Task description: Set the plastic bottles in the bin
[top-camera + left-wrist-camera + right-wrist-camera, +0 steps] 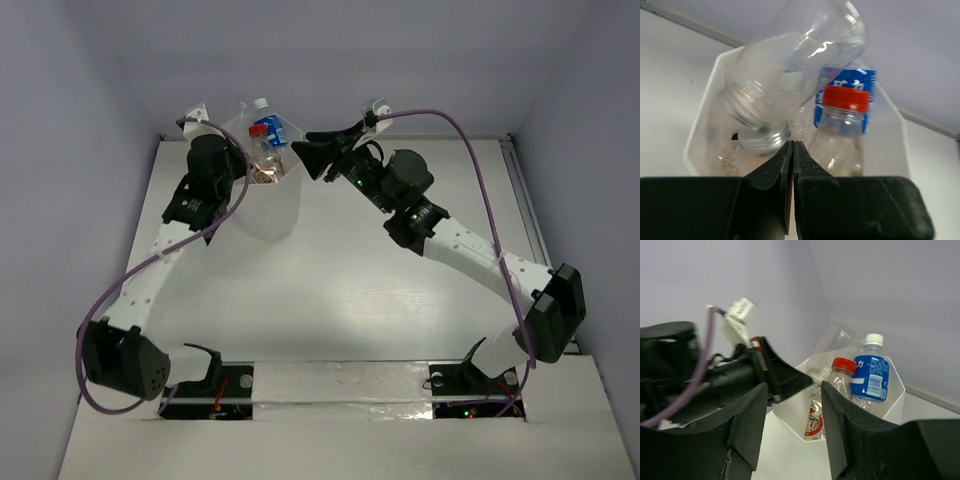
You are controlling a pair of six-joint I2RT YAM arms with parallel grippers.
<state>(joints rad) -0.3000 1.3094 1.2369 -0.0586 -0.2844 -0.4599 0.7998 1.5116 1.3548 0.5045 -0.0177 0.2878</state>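
Several bottles [268, 140] stand inside bin [270, 212], upper centre. Left gripper [792, 146] closed, empty; right gripper [793, 388] parted, empty. Recommend lifting both clear of rim.

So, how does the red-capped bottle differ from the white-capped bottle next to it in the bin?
The red-capped bottle has a red cap; the white-capped bottle has a white one. The white-capped bottle wears a blue label, while the red-capped bottle's upper body is bare clear plastic. The white-capped bottle's top sits higher than the red-capped bottle's. Both are capped and stand cap-up, side by side, in the bin.
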